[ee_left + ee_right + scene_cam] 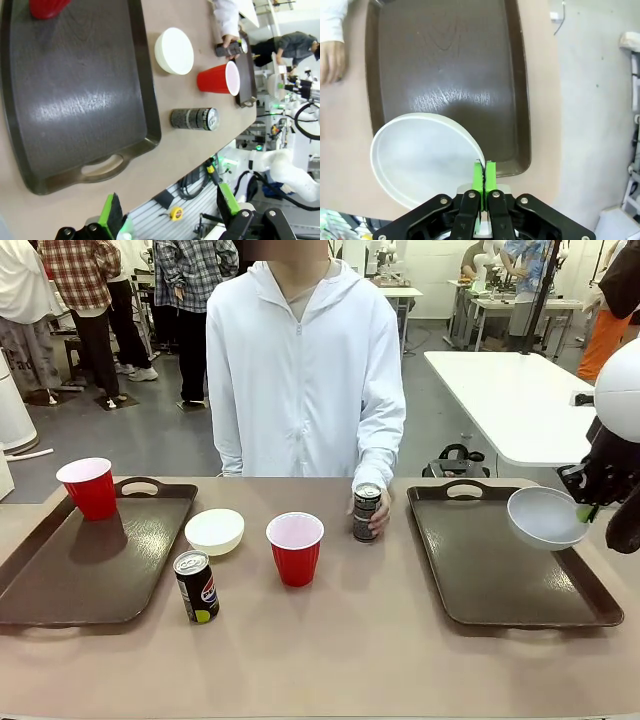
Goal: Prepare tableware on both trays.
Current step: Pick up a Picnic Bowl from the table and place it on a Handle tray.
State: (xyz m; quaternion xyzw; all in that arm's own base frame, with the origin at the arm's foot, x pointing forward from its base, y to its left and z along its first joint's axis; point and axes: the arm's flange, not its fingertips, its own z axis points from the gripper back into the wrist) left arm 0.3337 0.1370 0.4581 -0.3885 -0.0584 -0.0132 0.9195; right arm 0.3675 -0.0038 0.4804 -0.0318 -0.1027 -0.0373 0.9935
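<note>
The right gripper has its green pads squeezed almost shut on the rim of one white bowl. The bowl hangs tilted off to one side of the fingers, over the near end of the right tray. Going by the shadow on the tray just beyond it, it doesn't look set down yet. Nothing else sits on that tray.

The left gripper is spread wide with nothing between the pads, hanging out past the table edge. Straight ahead of it is the left tray, with one red cup at the tray's far end. Off to the side of the fingers, on bare table, a dark can is closest. The second red cup and the other white bowl are beyond it. Farther out, a person's hand is wrapped round the second can.

Progress-wise it's early days. One cup out of six pieces is on a tray and one bowl looks about to go down. By the look of it, that leaves a bowl and a can for the left tray, and a cup and a can for the right.
</note>
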